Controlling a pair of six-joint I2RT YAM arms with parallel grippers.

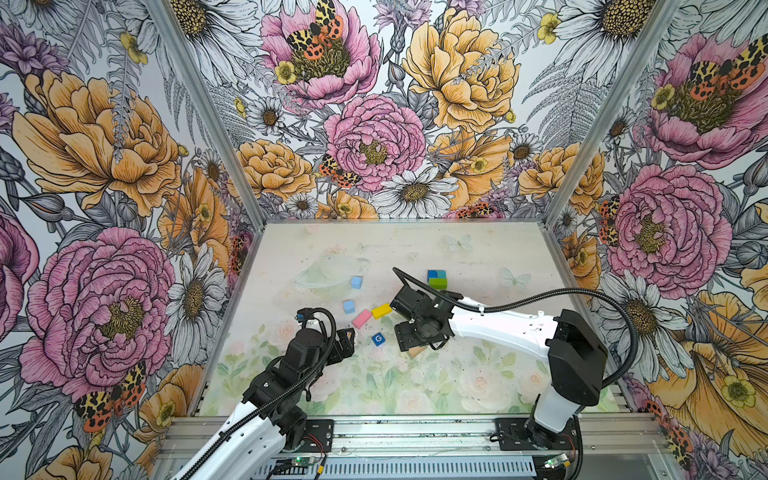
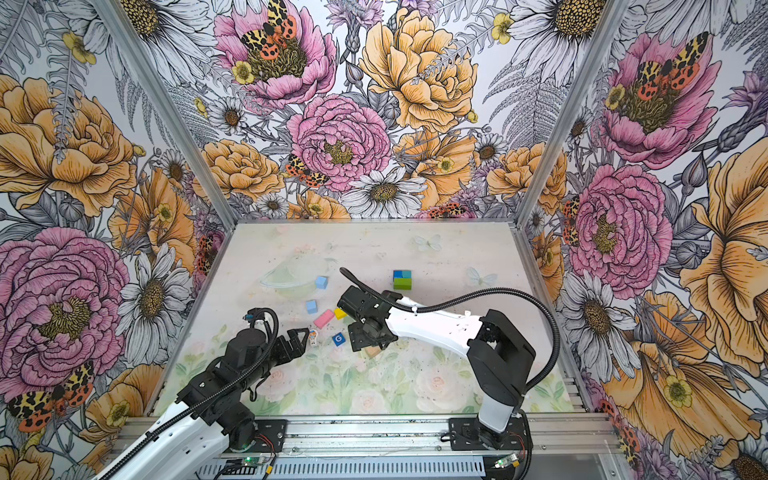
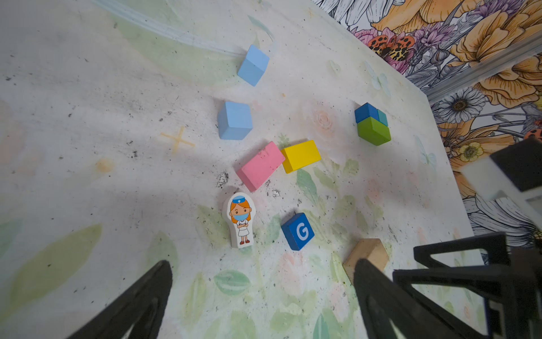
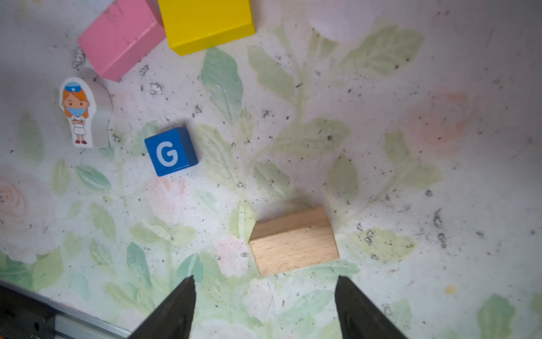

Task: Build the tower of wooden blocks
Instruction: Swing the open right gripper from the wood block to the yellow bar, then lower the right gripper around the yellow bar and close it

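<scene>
A plain tan brick lies flat on the table just beyond the tips of my right gripper, which is open and empty above it. My left gripper is open too, hovering near the white toy figure, which lies on its back. A pink brick and a yellow brick touch end to end mid-table. Two light blue cubes sit behind them. A green brick stands farther back right.
A dark blue cube marked G lies between the two grippers. A dark blue and a teal cube sit against the green brick. The flowered walls close in the table's sides and back.
</scene>
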